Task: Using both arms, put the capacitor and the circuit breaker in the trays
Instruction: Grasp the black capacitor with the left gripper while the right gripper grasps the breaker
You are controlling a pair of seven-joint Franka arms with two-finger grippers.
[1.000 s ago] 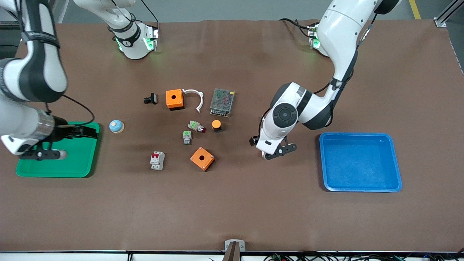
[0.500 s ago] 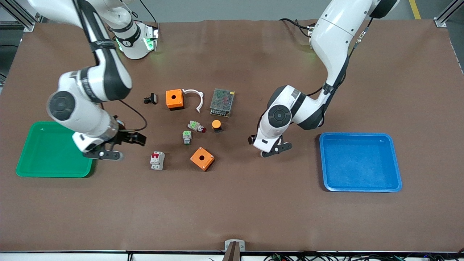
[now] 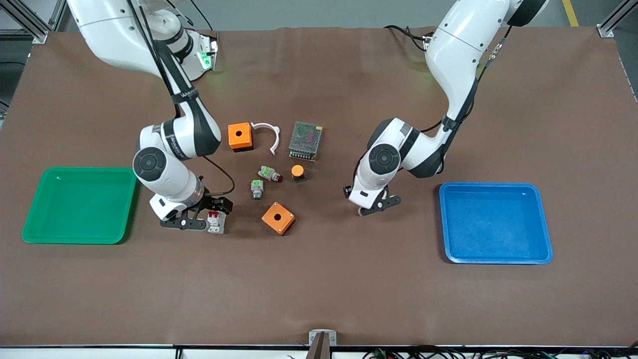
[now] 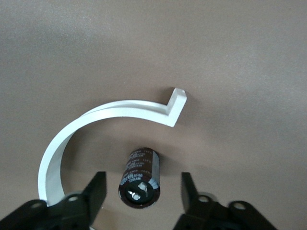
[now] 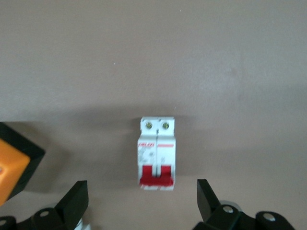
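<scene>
Right arm has swung from the green tray (image 3: 30, 234) to the one circuit breaker (image 5: 157, 153).
Right gripper (image 3: 202, 217) spreads wide over it, beside one of two orange boxes (image 3: 278, 218); left gripper (image 4: 140, 194) brackets the one capacitor (image 4: 140, 177) on the table, fingers not touching it.

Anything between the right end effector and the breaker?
Nothing visible. The right end effector is open over the breaker. The orange box sits to one side, apart from the breaker.
</scene>
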